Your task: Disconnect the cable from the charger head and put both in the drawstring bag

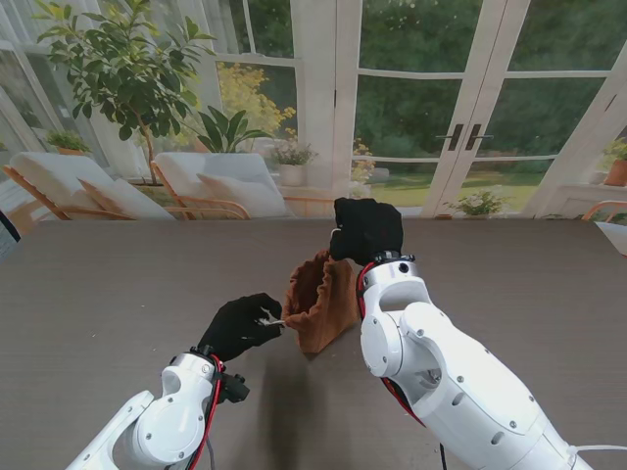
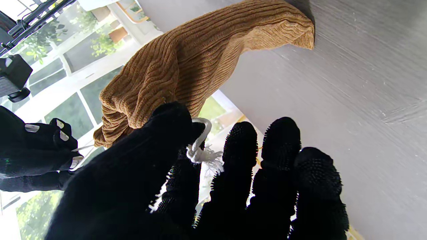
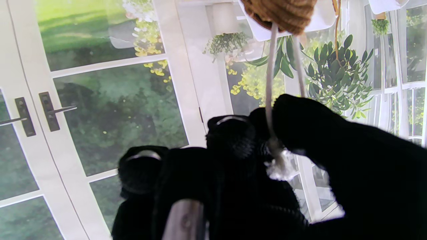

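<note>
- Right hand, on the bulkiest arm and the one nearest the stand camera, is just beyond the drawstring bag on its right side, fingers pinched together on a white cord that runs taut to the bag's gathered mouth.
- Drawstring bag sits mid-table, brown corduroy, soft and floppy; it looks light and will likely sag if lifted by the cloth (better held by the cords).
- Left hand, just left of the bag, clamps the other cord's frayed knot.
- Cable and charger head are not visible; presumably inside.
</note>
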`<state>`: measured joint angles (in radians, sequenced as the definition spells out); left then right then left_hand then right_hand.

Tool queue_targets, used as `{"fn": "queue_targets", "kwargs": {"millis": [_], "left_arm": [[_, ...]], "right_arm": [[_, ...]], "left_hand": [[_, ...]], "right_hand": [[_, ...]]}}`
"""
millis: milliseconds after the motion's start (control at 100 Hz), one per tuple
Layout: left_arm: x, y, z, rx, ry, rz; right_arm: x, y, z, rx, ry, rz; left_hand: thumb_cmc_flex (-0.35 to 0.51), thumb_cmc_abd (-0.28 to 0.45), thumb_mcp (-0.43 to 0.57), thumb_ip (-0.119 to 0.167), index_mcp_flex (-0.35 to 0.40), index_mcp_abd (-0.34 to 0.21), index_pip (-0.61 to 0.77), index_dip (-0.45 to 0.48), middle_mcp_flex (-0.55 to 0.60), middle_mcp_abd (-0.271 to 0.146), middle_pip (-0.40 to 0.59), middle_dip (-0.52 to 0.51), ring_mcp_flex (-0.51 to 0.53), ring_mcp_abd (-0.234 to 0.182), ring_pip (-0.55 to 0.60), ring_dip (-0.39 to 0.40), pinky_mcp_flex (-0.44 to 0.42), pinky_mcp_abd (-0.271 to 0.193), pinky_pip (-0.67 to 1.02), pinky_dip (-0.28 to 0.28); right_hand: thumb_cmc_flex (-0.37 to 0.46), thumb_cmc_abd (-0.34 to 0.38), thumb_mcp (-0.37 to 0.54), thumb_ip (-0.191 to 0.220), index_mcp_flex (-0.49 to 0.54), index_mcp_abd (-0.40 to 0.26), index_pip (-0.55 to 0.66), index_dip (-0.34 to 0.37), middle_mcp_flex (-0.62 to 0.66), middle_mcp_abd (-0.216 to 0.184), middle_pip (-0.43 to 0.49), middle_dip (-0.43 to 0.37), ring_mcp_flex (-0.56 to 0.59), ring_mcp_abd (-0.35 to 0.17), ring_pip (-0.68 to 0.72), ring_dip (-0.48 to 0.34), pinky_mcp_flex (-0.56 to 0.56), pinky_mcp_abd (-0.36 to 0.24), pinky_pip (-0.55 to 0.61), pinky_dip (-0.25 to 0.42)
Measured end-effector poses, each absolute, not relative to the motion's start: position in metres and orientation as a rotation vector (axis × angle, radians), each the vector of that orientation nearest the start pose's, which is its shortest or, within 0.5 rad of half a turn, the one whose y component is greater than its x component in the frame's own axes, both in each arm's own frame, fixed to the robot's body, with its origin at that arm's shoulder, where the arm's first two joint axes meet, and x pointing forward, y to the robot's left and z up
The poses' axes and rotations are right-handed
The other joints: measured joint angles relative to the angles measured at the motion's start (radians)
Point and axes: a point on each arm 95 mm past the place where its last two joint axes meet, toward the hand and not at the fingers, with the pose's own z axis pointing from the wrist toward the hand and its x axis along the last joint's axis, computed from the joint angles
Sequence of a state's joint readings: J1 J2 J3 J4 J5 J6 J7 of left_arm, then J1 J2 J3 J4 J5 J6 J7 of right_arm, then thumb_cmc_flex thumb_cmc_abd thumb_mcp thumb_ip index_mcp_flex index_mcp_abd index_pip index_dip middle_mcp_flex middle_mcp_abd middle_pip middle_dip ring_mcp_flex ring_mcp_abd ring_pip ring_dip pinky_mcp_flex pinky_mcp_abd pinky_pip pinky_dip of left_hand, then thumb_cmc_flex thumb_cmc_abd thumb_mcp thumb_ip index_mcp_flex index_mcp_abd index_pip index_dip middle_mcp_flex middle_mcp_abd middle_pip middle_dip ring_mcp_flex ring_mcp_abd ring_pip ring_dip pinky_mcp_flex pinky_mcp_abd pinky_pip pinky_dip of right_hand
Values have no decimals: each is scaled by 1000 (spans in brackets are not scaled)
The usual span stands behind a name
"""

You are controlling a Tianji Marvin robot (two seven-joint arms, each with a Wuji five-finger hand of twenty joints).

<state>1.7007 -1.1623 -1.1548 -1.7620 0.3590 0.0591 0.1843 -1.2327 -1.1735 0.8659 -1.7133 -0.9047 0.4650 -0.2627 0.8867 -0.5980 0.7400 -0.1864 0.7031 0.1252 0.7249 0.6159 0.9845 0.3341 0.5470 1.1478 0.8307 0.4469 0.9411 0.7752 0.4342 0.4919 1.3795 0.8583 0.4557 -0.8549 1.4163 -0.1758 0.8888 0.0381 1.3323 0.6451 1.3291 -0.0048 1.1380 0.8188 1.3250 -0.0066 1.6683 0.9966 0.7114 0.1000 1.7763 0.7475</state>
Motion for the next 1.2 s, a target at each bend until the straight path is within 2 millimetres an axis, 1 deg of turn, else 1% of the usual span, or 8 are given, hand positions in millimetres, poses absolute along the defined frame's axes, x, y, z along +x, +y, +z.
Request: {"fn": "queue_targets", "kwargs": {"millis": [90, 240, 250, 390, 620, 740, 920, 1200], "left_arm": [[354, -51, -317, -1831, 961, -1967], [354, -50, -317, -1823, 949, -1968], [354, -50, -317, -1823, 947, -1968], [354, -49, -316, -1818, 926, -1977], [353, -49, -316, -1838, 907, -1982], [352, -48, -316, -1869, 890, -1993], [350, -49, -315, -1918, 893, -2006], [345, -47, -314, -1999, 850, -2026]], "right_arm": [[434, 115, -191, 1029, 1026, 1671], [434, 115, -192, 1032, 1026, 1670], [434, 115, -192, 1032, 1026, 1670], [435, 115, -192, 1035, 1028, 1669], [435, 115, -192, 1041, 1029, 1667], [436, 115, -192, 1043, 1030, 1665], [436, 115, -193, 1050, 1028, 1665], [437, 114, -195, 1062, 1026, 1659]], "left_hand": [[-10, -10, 10, 0, -5, -9, -1, 34, -23, -1, 18, 0, 0, -6, 15, 0, 1, -2, 1, 0], [0, -18, 11, 0, -15, -15, 150, 102, -28, -8, 56, 34, 15, -14, 43, 1, 16, -5, 14, 0], [1, -18, 11, 0, -15, -15, 165, 110, -28, -8, 59, 40, 27, -30, 45, 1, 22, -6, 18, 0], [1, -18, 11, 0, -15, -15, 308, 169, -17, -12, 78, 83, 27, -31, 58, 2, 30, -7, 25, 0], [10, -29, 12, 0, 16, -11, 406, 173, 12, -23, 102, 110, 52, -32, 70, 3, 44, -7, 37, -1], [10, -40, 14, -2, 38, -9, 408, 156, 12, -23, 103, 122, 53, -32, 70, 3, 51, -7, 37, -2], [21, -44, 21, -3, 97, 4, 317, 79, 12, -23, 100, 127, 53, -32, 70, 11, 49, -7, 37, -3], [21, -48, 67, -4, 149, 36, 216, 61, 26, -19, 51, 166, 50, -32, 70, 13, 24, -5, 37, -3]], "right_hand": [[0, 0, 0, 0, 0, 0, 0, 0, 0, 0, 0, 0, 0, 0, 0, 0, 0, 0, 0, 0], [0, 0, 0, 0, 0, 0, -1, 1, 0, 0, 0, 0, 0, 0, 0, 0, 0, 0, 0, 0], [0, 0, 0, 0, 0, 0, -1, 1, 0, 0, 0, 0, 0, 0, 0, 0, 0, 0, 0, 0], [0, 0, 0, 0, 0, 0, -1, 1, 0, 0, 0, 0, 0, 0, 0, 0, 0, 0, 0, 0], [0, 0, 0, 0, 0, 0, -1, 1, 0, 0, 0, 0, 0, 0, 0, 0, 0, 0, 0, 0], [0, 0, 0, 0, 0, 0, -1, 1, 0, 0, 0, 0, 0, 0, 0, 0, 0, 0, 0, 0], [0, 0, 0, 0, 0, 0, -1, 1, 0, 0, 0, 0, 0, 0, 0, 0, 0, 0, 0, 0], [0, 0, 0, 0, 0, 0, -1, 1, 0, 0, 0, 1, 0, 0, 0, 0, 0, 0, 0, 0]]}}
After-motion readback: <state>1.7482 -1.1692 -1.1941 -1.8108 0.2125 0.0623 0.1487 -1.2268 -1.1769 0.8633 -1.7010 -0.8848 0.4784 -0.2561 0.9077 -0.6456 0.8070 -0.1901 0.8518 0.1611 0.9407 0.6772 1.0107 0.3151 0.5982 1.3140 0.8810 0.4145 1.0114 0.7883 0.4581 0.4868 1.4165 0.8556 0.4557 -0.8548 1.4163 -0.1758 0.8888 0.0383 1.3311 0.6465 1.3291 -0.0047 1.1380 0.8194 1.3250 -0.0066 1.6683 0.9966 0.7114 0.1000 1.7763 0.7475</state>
